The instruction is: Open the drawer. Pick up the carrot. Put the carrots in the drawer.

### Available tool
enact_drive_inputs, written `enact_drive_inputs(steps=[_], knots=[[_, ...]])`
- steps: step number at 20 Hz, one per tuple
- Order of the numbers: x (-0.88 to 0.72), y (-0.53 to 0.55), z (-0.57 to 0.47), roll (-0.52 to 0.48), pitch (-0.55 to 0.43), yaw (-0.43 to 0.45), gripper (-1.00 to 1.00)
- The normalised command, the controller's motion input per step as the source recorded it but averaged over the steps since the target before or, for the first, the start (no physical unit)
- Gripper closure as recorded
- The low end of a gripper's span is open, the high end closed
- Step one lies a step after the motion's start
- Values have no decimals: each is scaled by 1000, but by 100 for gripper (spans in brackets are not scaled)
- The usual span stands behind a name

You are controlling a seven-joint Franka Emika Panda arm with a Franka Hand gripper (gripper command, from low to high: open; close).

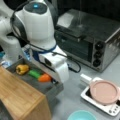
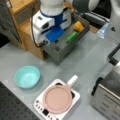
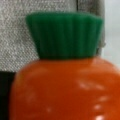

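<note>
The dark-grey drawer (image 1: pixel 55 89) (image 2: pixel 60 51) stands pulled out of the bamboo-topped cabinet (image 1: pixel 17 97) (image 2: pixel 26 28). Inside it lie a yellow pepper (image 1: pixel 22 69) (image 2: pixel 78 26), a green vegetable (image 1: pixel 34 73) (image 2: pixel 71 37) and the orange carrot (image 1: pixel 45 78). My gripper (image 1: pixel 53 75) (image 2: pixel 55 35) reaches down into the drawer, right against the carrot. In the wrist view the carrot (image 3: pixel 65 90) with its green top fills the frame, over grey drawer floor. My fingers are hidden in every view. In a front view the arm hides the carrot.
A silver toaster oven (image 1: pixel 87 37) (image 2: pixel 107 97) stands beside the cabinet. A pink pan (image 1: pixel 103 91) (image 2: pixel 57 98) sits on a white hotplate (image 1: pixel 110 108) (image 2: pixel 40 106). A teal bowl (image 1: pixel 81 115) (image 2: pixel 27 76) rests on the grey table.
</note>
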Motion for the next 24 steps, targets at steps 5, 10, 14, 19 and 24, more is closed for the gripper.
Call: enact_drive_inputs(steps=[5, 10, 14, 19, 24], knots=[[-48, 29, 7, 181, -65, 156, 100], [-144, 22, -59, 182, -84, 100, 100], [-237, 13, -103, 145, -96, 37, 100], [-296, 14, -96, 136, -99, 16, 100], [-304, 15, -89, 143, -103, 11, 100]])
